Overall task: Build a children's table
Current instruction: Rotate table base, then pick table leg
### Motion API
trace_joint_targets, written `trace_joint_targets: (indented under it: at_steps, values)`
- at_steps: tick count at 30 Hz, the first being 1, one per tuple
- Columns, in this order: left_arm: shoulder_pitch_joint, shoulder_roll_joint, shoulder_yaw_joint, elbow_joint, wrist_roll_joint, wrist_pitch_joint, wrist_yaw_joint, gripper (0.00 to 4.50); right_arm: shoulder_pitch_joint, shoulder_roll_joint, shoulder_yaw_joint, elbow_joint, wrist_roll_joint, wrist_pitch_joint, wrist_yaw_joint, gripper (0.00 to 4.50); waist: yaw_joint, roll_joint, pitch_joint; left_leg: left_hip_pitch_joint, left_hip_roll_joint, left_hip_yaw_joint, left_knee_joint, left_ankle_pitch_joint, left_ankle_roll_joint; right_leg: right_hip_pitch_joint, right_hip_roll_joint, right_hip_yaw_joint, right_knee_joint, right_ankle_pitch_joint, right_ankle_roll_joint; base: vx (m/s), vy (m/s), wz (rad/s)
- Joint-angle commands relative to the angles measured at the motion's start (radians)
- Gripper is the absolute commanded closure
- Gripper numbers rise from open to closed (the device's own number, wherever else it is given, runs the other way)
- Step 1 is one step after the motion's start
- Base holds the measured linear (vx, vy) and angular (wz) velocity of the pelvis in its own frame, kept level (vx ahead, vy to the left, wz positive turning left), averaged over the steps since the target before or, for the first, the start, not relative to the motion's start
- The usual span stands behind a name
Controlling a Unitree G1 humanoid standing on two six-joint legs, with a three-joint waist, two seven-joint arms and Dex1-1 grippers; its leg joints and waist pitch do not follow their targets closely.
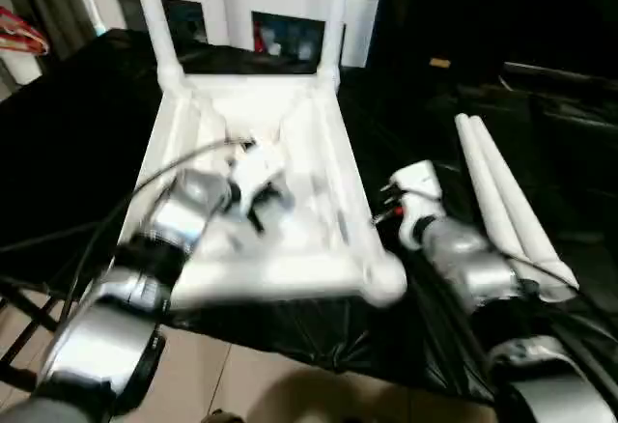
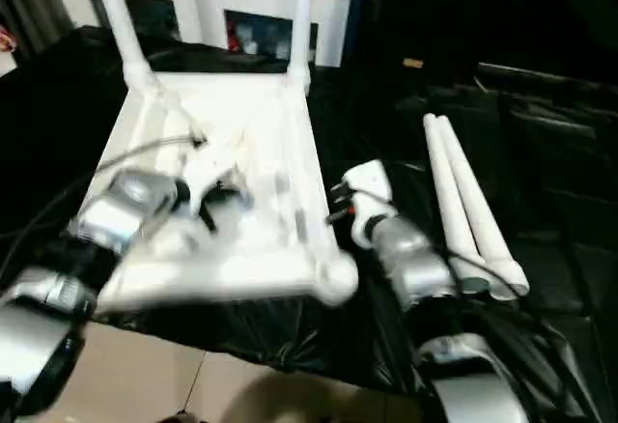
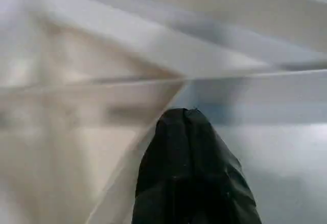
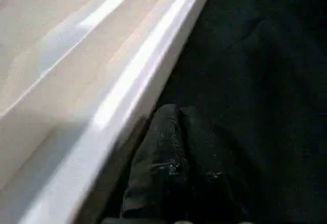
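The table top (image 1: pixel 290 153) lies upside down on the desk (image 1: pixel 87 124), two legs (image 1: pixel 159 17) standing up at its far corners. Two loose legs (image 1: pixel 507 201) lie side by side to its right. A cabinet (image 1: pixel 232 3) stands behind it.

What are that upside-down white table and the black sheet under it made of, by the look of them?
The table top looks like moulded plastic: smooth white, faintly glossy, with ribs and round corner sockets cast in one piece. The loose legs seem to be matching plastic tubes. The black sheet looks like thin plastic film, wrinkled and shiny, though coated cloth is possible.
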Motion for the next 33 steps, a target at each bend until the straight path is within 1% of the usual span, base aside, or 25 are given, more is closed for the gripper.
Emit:
trace_joint_targets:
  at_steps: [1, 3, 4, 6, 7, 9, 10, 11, 12, 14, 15, 16, 17, 18, 19, 20, 21, 22, 23, 24, 25, 29, 30, 31, 33]
  values:
    - [-0.035, -0.01, 0.044, 0.061, 0.006, -0.063, 0.1, 4.5, 0.02, -0.02, -0.025, -0.07, 0.007, 0.034, -0.007, 4.44, 0.007, 0.007, -0.081, -0.005, -0.022, 0.013, -0.061, -0.098, 0.01, 0.076, -0.027, 0.024, -0.053, -0.049, -0.202, 0.0, 0.0, 0.0]
    - [-0.039, -0.014, 0.05, 0.072, 0.003, -0.076, 0.114, 4.5, 0.025, -0.024, -0.028, -0.085, 0.007, 0.038, -0.01, 4.44, 0.007, 0.009, -0.082, -0.005, -0.019, 0.012, -0.061, -0.089, 0.015, 0.075, -0.029, 0.024, -0.049, -0.03, -0.218, 0.0, 0.0, 0.0]
    - [-0.046, -0.032, 0.071, 0.122, -0.007, -0.138, 0.175, 4.5, 0.056, -0.043, -0.044, -0.175, 0.008, 0.092, -0.032, 4.44, 0.008, 0.014, -0.081, -0.004, -0.021, 0.013, -0.06, -0.086, 0.018, 0.073, -0.025, 0.024, -0.051, -0.019, -0.224, 0.0, 0.0, 0.0]
    - [-0.048, -0.042, 0.08, 0.146, -0.011, -0.168, 0.202, 4.5, 0.073, -0.053, -0.053, -0.227, 0.004, 0.129, -0.053, 4.44, 0.013, 0.009, -0.083, -0.001, -0.023, 0.013, -0.057, -0.061, 0.027, 0.077, -0.022, 0.026, -0.048, 0.04, -0.227, 0.0, 0.0, 0.0]
    - [-0.041, -0.041, 0.077, 0.137, -0.008, -0.177, 0.201, 4.5, 0.075, -0.054, -0.063, -0.244, -0.002, 0.15, -0.077, 4.44, 0.014, 0.013, -0.084, -0.003, -0.023, 0.012, -0.058, -0.059, 0.027, 0.077, -0.024, 0.024, -0.045, 0.046, -0.232, 0.0, 0.0, 0.0]
    - [-0.02, -0.038, 0.075, 0.107, -0.007, -0.205, 0.202, 4.5, 0.081, -0.055, -0.103, -0.306, -0.006, 0.239, -0.149, 4.44, 0.015, 0.01, -0.083, 0.0, -0.021, 0.013, -0.059, -0.069, 0.02, 0.076, -0.025, 0.026, -0.047, 0.032, -0.232, 0.0, 0.0, 0.0]
    - [-0.017, -0.038, 0.079, 0.099, -0.013, -0.225, 0.197, 4.5, 0.088, -0.059, -0.113, -0.337, 0.002, 0.264, -0.147, 4.44, 0.014, 0.005, -0.081, 0.0, -0.021, 0.014, -0.06, -0.082, 0.017, 0.075, -0.025, 0.025, -0.049, 0.013, -0.229, 0.0, 0.0, 0.0]
    - [-0.006, -0.037, 0.086, 0.067, -0.023, -0.232, 0.186, 4.5, 0.096, -0.061, -0.128, -0.375, 0.013, 0.284, -0.149, 4.44, 0.015, 0.008, -0.081, 0.001, -0.02, 0.015, -0.061, -0.098, 0.015, 0.073, -0.027, 0.026, -0.05, -0.01, -0.226, 0.0, 0.0, 0.0]
    - [0.008, -0.036, 0.095, 0.028, -0.037, -0.23, 0.167, 4.5, 0.104, -0.063, -0.146, -0.415, 0.025, 0.312, -0.152, 4.28, 0.016, 0.003, -0.08, 0.0, -0.017, 0.014, -0.062, -0.102, 0.015, 0.077, -0.03, 0.027, -0.05, -0.019, -0.223, 0.0, 0.0, 0.0]
    - [0.032, -0.037, 0.104, -0.036, -0.059, -0.229, 0.136, 4.5, 0.111, -0.068, -0.161, -0.453, 0.021, 0.343, -0.164, 4.09, 0.016, 0.004, -0.077, -0.001, -0.014, 0.013, -0.064, -0.102, 0.014, 0.076, -0.032, 0.027, -0.049, -0.026, -0.224, 0.0, 0.0, 0.0]
    - [0.069, -0.042, 0.119, -0.129, -0.099, -0.199, 0.091, 4.5, 0.119, -0.076, -0.172, -0.489, 0.012, 0.376, -0.177, 4.09, 0.015, 0.004, -0.077, 0.001, -0.014, 0.015, -0.064, -0.11, 0.007, 0.072, -0.031, 0.027, -0.05, -0.046, -0.224, 0.0, 0.0, 0.0]
    - [0.125, -0.049, 0.126, -0.26, -0.159, -0.146, 0.028, 4.17, 0.134, -0.089, -0.182, -0.543, 0.0, 0.44, -0.196, 3.88, 0.015, 0.003, -0.074, 0.0, -0.01, 0.015, -0.066, -0.117, 0.002, 0.073, -0.032, 0.028, -0.05, -0.059, -0.227, 0.0, 0.0, 0.0]
    - [0.162, -0.046, 0.117, -0.34, -0.193, -0.115, -0.013, 4.17, 0.14, -0.096, -0.187, -0.569, -0.006, 0.473, -0.209, 3.88, 0.013, 0.007, -0.071, 0.002, -0.01, 0.018, -0.068, -0.13, -0.003, 0.066, -0.03, 0.028, -0.053, -0.084, -0.223, 0.0, 0.0, 0.0]
    - [0.162, -0.046, 0.117, -0.34, -0.193, -0.115, -0.013, 4.09, 0.14, -0.096, -0.187, -0.569, -0.006, 0.473, -0.209, 3.75, 0.013, 0.008, -0.073, 0.001, -0.01, 0.016, -0.068, -0.137, -0.004, 0.067, -0.03, 0.028, -0.053, -0.095, -0.218, 0.0, 0.0, 0.0]
    - [0.199, -0.04, 0.104, -0.415, -0.218, -0.081, -0.044, 3.98, 0.144, -0.104, -0.19, -0.593, -0.012, 0.515, -0.223, 3.62, 0.011, 0.008, -0.074, 0.003, -0.011, 0.017, -0.067, -0.147, -0.009, 0.066, -0.03, 0.028, -0.054, -0.115, -0.206, 0.0, 0.0, 0.0]
    - [0.271, -0.019, 0.066, -0.556, -0.26, -0.031, -0.098, 3.98, 0.143, -0.124, -0.202, -0.617, -0.021, 0.593, -0.238, 3.62, 0.009, 0.005, -0.074, 0.001, -0.012, 0.019, -0.067, -0.143, -0.007, 0.064, -0.028, 0.029, -0.057, -0.117, -0.199, 0.0, 0.0, 0.0]
    - [0.271, -0.019, 0.066, -0.556, -0.26, -0.031, -0.098, 3.84, 0.143, -0.124, -0.202, -0.617, -0.021, 0.593, -0.238, 3.56, 0.007, 0.005, -0.07, -0.001, -0.008, 0.015, -0.072, -0.149, -0.013, 0.065, -0.029, 0.029, -0.055, -0.131, -0.192, 0.0, 0.0, 0.0]
    - [0.33, -0.003, 0.035, -0.667, -0.289, 0.004, -0.134, 3.72, 0.139, -0.143, -0.214, -0.63, -0.028, 0.666, -0.242, 3.44, 0.004, 0.009, -0.069, 0.003, -0.01, 0.017, -0.071, -0.176, -0.019, 0.06, -0.028, 0.029, -0.061, -0.178, -0.177, 0.0, 0.0, 0.0]
    - [0.356, -0.001, 0.029, -0.713, -0.3, 0.018, -0.142, 3.6, 0.138, -0.153, -0.219, -0.635, -0.029, 0.69, -0.241, 3.23, 0.001, 0.008, -0.07, 0.002, -0.009, 0.018, -0.07, -0.174, -0.02, 0.061, -0.028, 0.03, -0.061, -0.178, -0.173, 0.0, 0.0, 0.0]
    - [0.377, -0.005, 0.027, -0.748, -0.306, 0.033, -0.141, 3.6, 0.135, -0.168, -0.221, -0.637, -0.031, 0.711, -0.238, 3.23, -0.003, 0.007, -0.068, 0.0, -0.011, 0.02, -0.07, -0.17, -0.021, 0.059, -0.024, 0.03, -0.064, -0.181, -0.164, 0.0, 0.0, 0.0]
    - [0.382, -0.005, 0.026, -0.755, -0.307, 0.036, -0.141, 3.41, 0.135, -0.171, -0.222, -0.637, -0.031, 0.715, -0.237, 3.14, -0.002, 0.008, -0.067, 0.0, -0.012, 0.02, -0.07, -0.175, -0.023, 0.057, -0.024, 0.03, -0.066, -0.194, -0.158, 0.0, 0.0, 0.0]
    - [0.44, 0.003, 0.002, -0.853, -0.318, 0.096, -0.165, 3.2, 0.127, -0.205, -0.232, -0.641, -0.023, 0.774, -0.23, 2.85, -0.006, 0.003, -0.064, 0.0, -0.015, 0.021, -0.069, -0.191, -0.023, 0.054, -0.023, 0.029, -0.077, -0.284, -0.112, 0.0, 0.0, 0.0]
    - [0.454, 0.01, -0.008, -0.892, -0.321, 0.125, -0.172, 2.97, 0.123, -0.212, -0.239, -0.641, -0.019, 0.801, -0.231, 2.7, -0.007, 0.0, -0.065, -0.004, -0.015, 0.019, -0.069, -0.177, -0.026, 0.056, -0.022, 0.029, -0.075, -0.278, -0.105, 0.0, 0.0, 0.0]
    - [0.457, 0.013, -0.011, -0.903, -0.323, 0.134, -0.173, 2.86, 0.122, -0.213, -0.24, -0.642, -0.017, 0.809, -0.233, 2.62, -0.008, 0.002, -0.065, -0.002, -0.014, 0.019, -0.069, -0.176, -0.027, 0.054, -0.022, 0.029, -0.073, -0.274, -0.104, 0.0, 0.0, 0.0]
    - [0.463, 0.018, -0.018, -0.934, -0.331, 0.164, -0.172, 2.8, 0.115, -0.218, -0.243, -0.634, -0.014, 0.838, -0.233, 2.53, -0.009, 0.004, -0.067, -0.002, -0.015, 0.02, -0.067, -0.169, -0.029, 0.054, -0.021, 0.029, -0.072, -0.259, -0.106, 0.0, 0.0, 0.0]
